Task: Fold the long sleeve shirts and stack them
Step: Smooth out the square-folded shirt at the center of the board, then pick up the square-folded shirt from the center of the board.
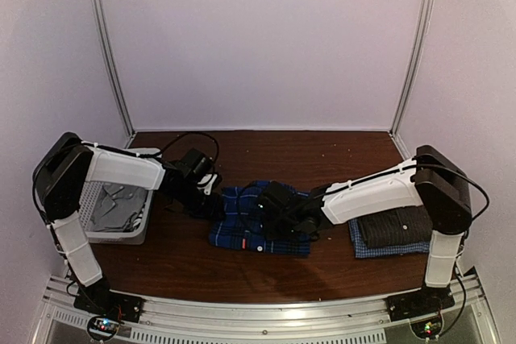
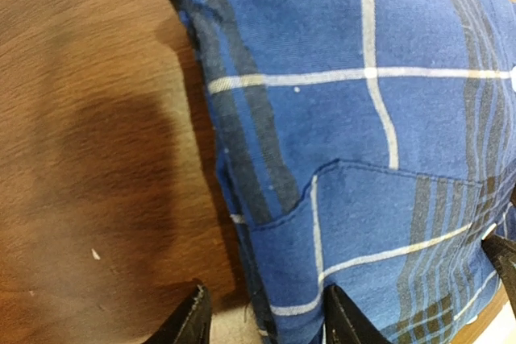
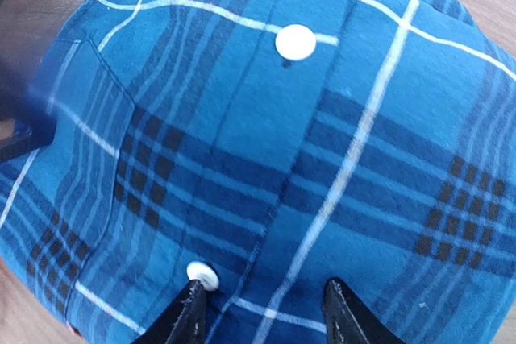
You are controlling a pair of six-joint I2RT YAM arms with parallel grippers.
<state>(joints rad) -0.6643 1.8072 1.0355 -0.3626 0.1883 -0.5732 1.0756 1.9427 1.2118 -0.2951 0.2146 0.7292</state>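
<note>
A folded royal-blue plaid shirt (image 1: 242, 235) lies mid-table. My left gripper (image 1: 208, 189) is at its left edge. In the left wrist view the shirt's folded edge (image 2: 339, 134) runs between the spread fingers of the left gripper (image 2: 266, 321), with a gap beside the left finger, so the jaws are open. My right gripper (image 1: 268, 205) is low over the shirt's middle. The right wrist view shows the right gripper (image 3: 268, 312) open over the button placket (image 3: 266, 159), one fingertip (image 3: 187, 312) beside a white button. A dark grey checked shirt (image 1: 395, 225) sits folded on a pale blue one (image 1: 367, 249) at the right.
A white mesh basket (image 1: 137, 235) stands at the left edge of the table with a grey cloth (image 1: 113, 207) inside. Bare brown tabletop (image 1: 282, 151) lies behind the shirts, and white walls enclose the back and sides.
</note>
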